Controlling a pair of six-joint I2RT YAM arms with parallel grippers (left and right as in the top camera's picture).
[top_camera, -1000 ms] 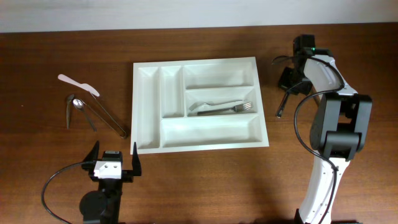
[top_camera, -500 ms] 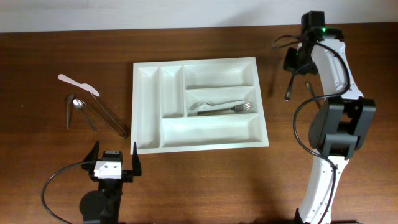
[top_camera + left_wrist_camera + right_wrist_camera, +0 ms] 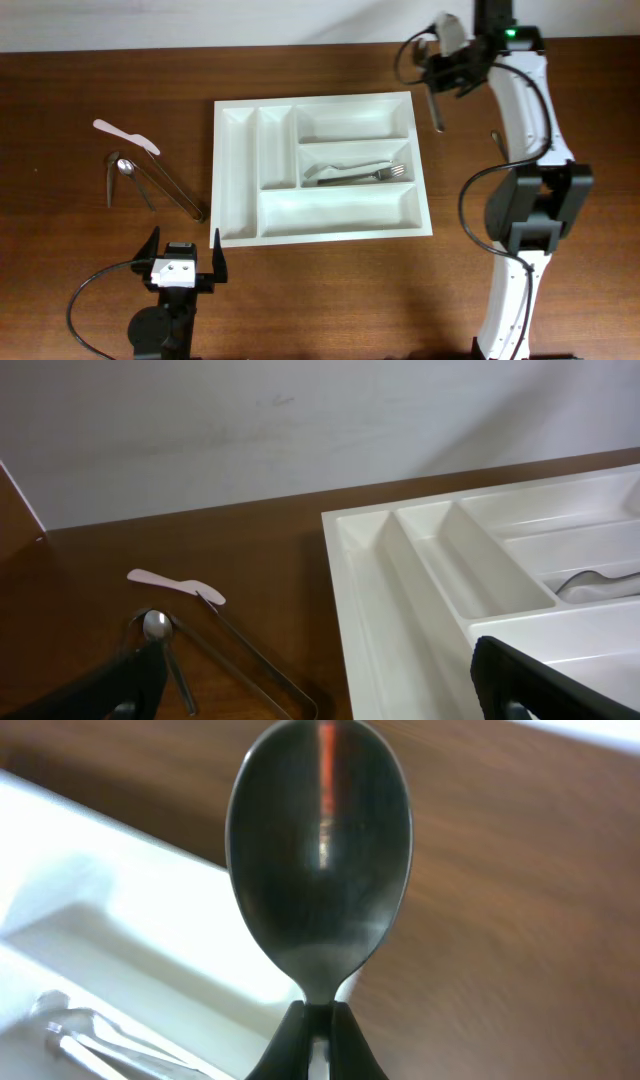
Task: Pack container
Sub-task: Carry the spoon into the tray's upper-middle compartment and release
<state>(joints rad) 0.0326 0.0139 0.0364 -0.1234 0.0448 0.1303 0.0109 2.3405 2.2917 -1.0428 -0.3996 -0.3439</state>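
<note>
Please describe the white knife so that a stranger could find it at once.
Start at the big white tray. On the table to its left lies a small group of utensils. The knife is the one flat white piece; the spoon and tongs beside it are metal.

Overhead faces straight down; both nearer wrist views also catch the container (image 3: 340,212).
</note>
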